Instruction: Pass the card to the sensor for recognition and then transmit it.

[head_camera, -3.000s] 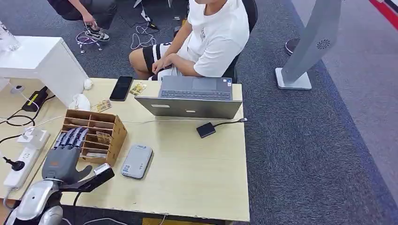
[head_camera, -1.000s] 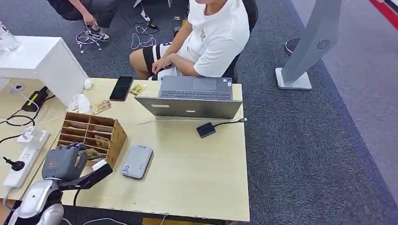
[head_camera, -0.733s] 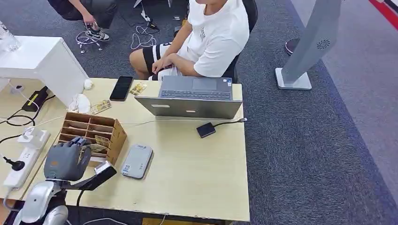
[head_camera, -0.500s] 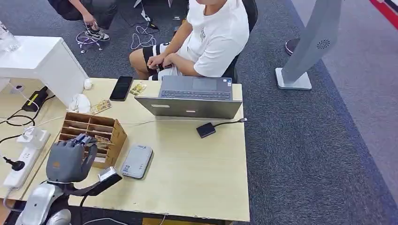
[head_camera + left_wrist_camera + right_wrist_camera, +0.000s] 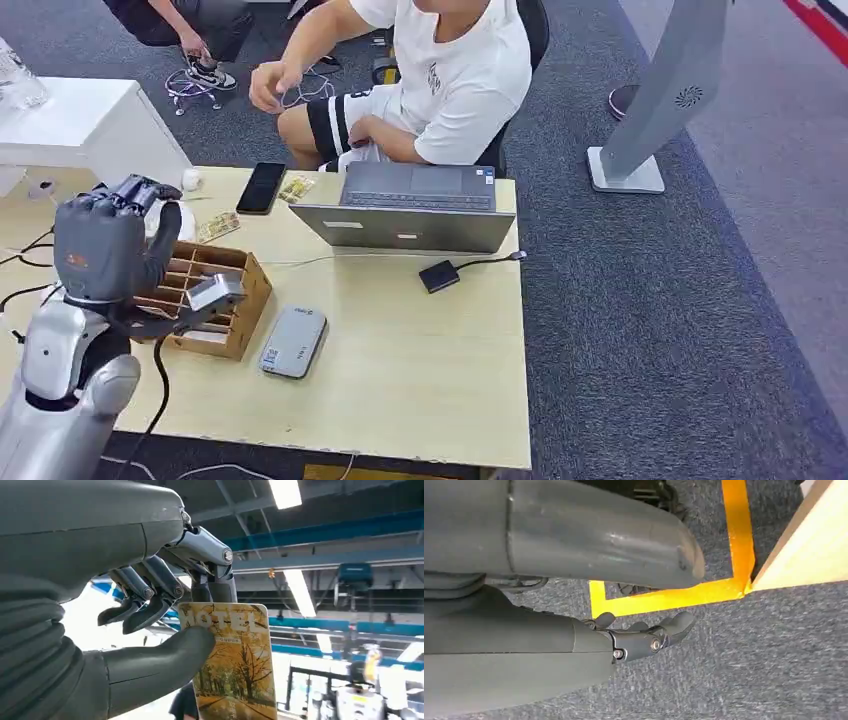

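The card (image 5: 234, 662) is now out of the wooden organizer (image 5: 215, 300) near the desk's left edge: your left hand (image 5: 100, 245) has lifted it high, pinched between thumb and fingers. Next, carry it to the grey reader (image 5: 292, 343) beside the organizer.

My left hand (image 5: 100, 245) is raised, thumb and fingers (image 5: 150, 587) pinching a card (image 5: 235, 665); my right hand (image 5: 644, 635) hangs, fingers apart.

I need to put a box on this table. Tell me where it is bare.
The widest bare stretch of table lies right of the grey card reader, in front of the laptop and small black box. The left end is crowded: wooden organizer, phone, cables.
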